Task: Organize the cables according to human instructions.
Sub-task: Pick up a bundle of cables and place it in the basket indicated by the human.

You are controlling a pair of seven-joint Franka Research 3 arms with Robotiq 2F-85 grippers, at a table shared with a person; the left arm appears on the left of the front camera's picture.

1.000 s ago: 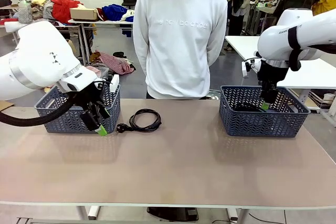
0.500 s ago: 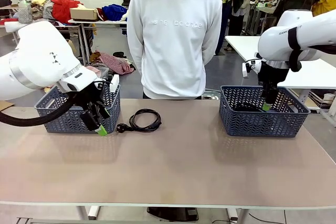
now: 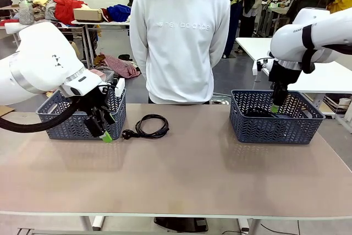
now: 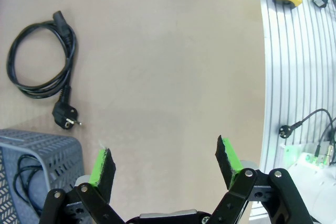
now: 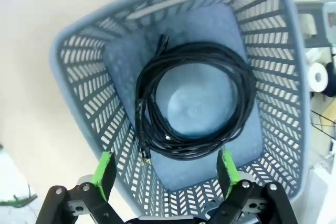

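Table [image 3: 192,180]: two baskets [image 3: 274,118], three cables [image 3: 148,126]

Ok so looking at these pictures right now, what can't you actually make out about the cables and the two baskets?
- Left basket, front view: the left arm and the basket's wall hide its contents.
- Left wrist view: the picture's edge cuts that basket off; a bit of black cord shows inside, how many cables cannot be told.
- Right basket, front view: its near wall hides part of the coiled cable inside.
- That cable's plug ends, right wrist view: too small to identify.
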